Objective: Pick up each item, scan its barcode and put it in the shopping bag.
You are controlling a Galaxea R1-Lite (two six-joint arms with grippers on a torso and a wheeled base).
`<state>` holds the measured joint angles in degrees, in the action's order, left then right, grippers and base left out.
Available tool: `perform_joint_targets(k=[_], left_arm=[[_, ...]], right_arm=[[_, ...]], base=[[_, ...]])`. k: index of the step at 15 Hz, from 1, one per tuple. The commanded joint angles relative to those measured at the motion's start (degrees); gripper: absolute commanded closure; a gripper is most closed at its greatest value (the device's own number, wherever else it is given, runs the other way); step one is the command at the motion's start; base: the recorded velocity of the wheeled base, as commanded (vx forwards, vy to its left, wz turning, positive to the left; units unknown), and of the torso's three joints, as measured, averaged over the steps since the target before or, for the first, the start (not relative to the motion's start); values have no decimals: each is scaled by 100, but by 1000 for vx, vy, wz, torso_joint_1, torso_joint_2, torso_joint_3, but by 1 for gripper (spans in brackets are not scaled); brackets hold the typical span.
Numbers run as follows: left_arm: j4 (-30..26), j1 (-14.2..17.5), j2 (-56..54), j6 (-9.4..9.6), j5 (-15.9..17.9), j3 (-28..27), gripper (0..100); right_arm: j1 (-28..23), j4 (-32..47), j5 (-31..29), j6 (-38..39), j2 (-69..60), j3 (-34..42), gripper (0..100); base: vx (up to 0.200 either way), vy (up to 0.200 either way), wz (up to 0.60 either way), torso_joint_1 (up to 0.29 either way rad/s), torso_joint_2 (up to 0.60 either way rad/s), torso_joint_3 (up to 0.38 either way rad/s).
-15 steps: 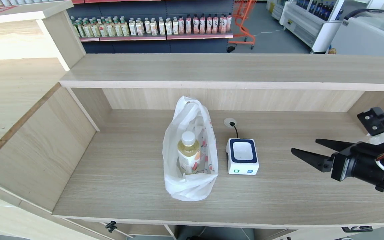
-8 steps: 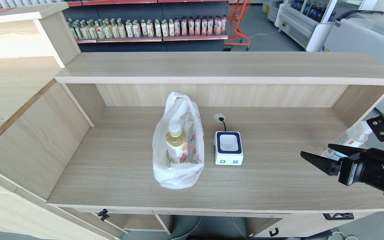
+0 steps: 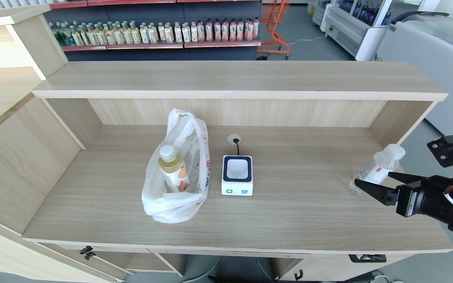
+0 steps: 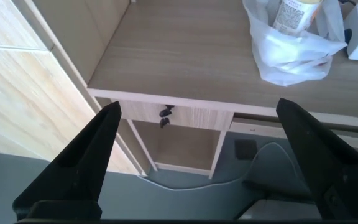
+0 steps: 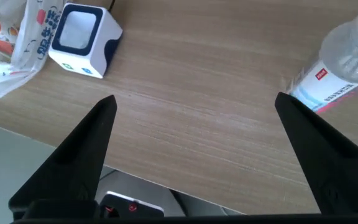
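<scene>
Counter: light wood, with a raised ledge along the back.

Shopping bag: white plastic, sitting left of centre on the counter, mouth gaping upward. A tea bottle with a white cap is standing upright inside it.

Scanner: white box with a dark-framed window, sitting just beside the bag on its right. I cannot tell whether the two are touching. Its cable is running back to a grommet in the counter.

Water bottle: clear, white cap, red-and-white label. It is standing upright at the right end of the counter, close to the edge and well apart from the scanner.

Right gripper: you are holding it level off that right end, pointing in over the counter, fingers spread wide and carrying nothing. The tips are sitting about level with the water bottle's top. In the right wrist view the bottle is showing beyond one fingertip, not between the two. In the head view one finger is overlapping the bottle's base, so I cannot tell whether they touch.

Left gripper: you are holding it in front of the counter's left front edge and above its top. Its fingers are also spread wide, with nothing between them. Past the tips a black latch is showing under the counter edge, with the bag farther off on top.
</scene>
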<state>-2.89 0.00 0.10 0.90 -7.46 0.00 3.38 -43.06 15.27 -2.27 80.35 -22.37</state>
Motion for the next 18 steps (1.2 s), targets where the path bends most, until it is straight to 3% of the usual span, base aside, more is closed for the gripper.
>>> perform_joint_targets(k=[1, 9, 14, 18], left_arm=[[-1, 0, -1, 6, -1, 0, 0], [-1, 0, -1, 6, -1, 0, 0], [-1, 0, -1, -11, -1, 0, 0], [-1, 0, -1, -11, -1, 0, 0]], right_arm=[[-4, -1, -86, -2, 51, 57, 0], [-4, -1, -315, -19, 60, 400, 0], [-285, -54, -499, -345, 658, 189, 0], [-171, -379, -394, -265, 1334, -277, 0]], base=[[0, -200, 0, 7, -2, 2], [0, -200, 0, 2, 1, 2], [0, 0, 0, 0, 0, 0], [0, 0, 0, 0, 0, 0]])
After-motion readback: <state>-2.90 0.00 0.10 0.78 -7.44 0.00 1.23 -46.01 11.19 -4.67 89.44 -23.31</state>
